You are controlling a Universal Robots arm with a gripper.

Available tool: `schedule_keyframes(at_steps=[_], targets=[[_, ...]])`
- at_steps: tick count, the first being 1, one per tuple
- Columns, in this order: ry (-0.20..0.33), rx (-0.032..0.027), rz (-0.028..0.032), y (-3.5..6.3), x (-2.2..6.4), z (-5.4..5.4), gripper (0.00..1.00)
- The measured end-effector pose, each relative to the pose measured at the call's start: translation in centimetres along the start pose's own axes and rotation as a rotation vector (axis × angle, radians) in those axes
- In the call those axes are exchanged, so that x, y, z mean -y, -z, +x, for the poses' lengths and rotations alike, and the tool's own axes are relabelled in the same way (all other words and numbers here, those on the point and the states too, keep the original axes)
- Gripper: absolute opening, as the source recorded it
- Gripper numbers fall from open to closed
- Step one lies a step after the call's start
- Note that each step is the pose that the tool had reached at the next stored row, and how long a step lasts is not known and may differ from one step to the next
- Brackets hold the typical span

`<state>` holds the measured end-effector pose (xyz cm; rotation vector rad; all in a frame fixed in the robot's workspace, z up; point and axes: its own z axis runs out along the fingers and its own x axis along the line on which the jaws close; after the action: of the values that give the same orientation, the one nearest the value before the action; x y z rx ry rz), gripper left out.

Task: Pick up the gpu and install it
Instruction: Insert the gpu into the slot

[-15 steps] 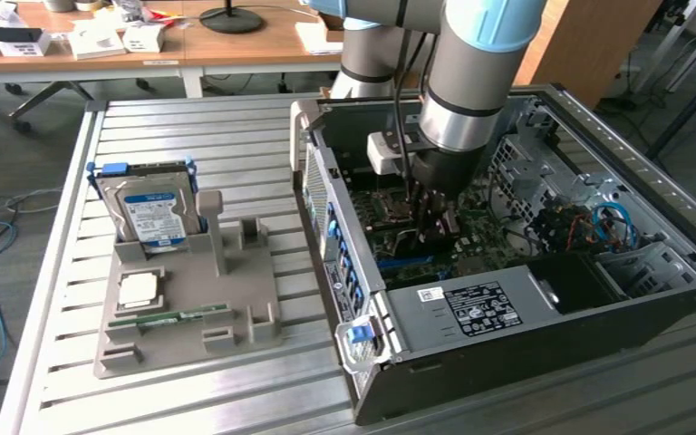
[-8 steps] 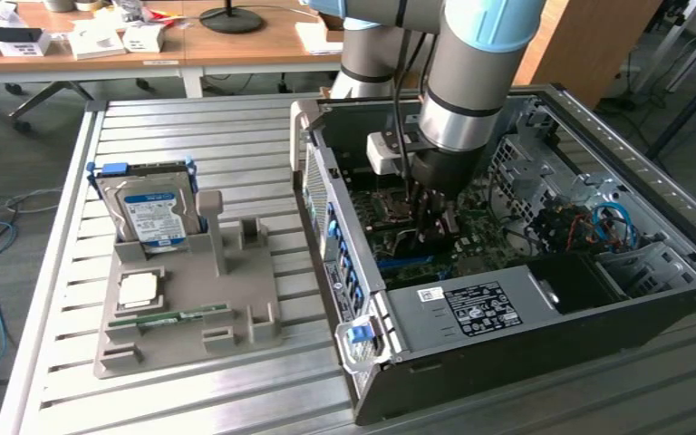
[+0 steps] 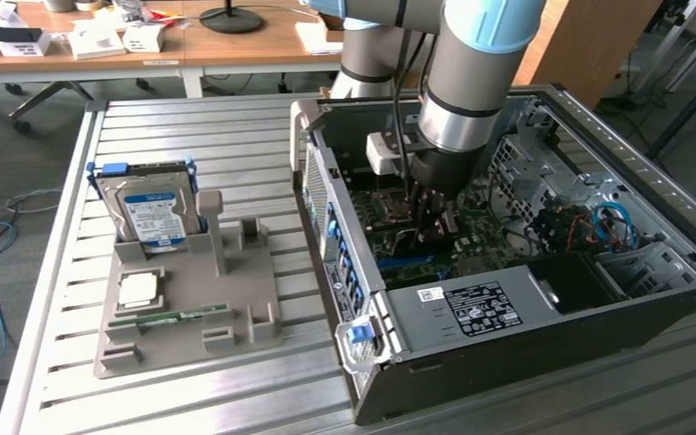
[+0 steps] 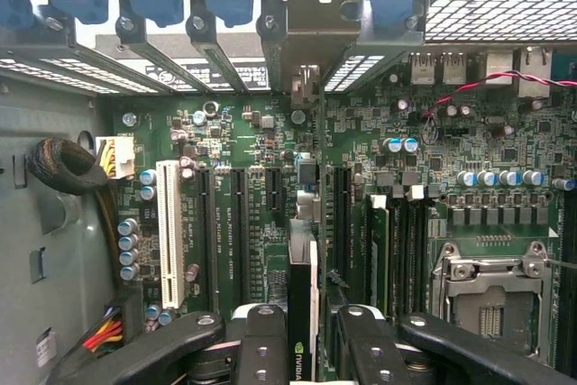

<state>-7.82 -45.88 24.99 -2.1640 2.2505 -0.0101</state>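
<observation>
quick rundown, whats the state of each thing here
gpu: held edge-on in the gripper, above the motherboard slots inside the case
gripper: shut on the gpu
computer case: lying on its side, side panel off
hard drive: standing upright in the grey holder
grey holder: rear slot beside the drive empty

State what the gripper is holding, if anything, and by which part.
The gripper holds the gpu edge-on, its fingers clamping the card's two flat faces near its upper edge, above the motherboard inside the case.
</observation>
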Motion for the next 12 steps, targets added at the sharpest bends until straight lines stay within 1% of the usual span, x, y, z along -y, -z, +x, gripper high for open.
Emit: schedule_keyframes(at_steps=[12], targets=[[0.000,-0.0002,-0.0002,-0.06,0.01,0.01,0.26]])
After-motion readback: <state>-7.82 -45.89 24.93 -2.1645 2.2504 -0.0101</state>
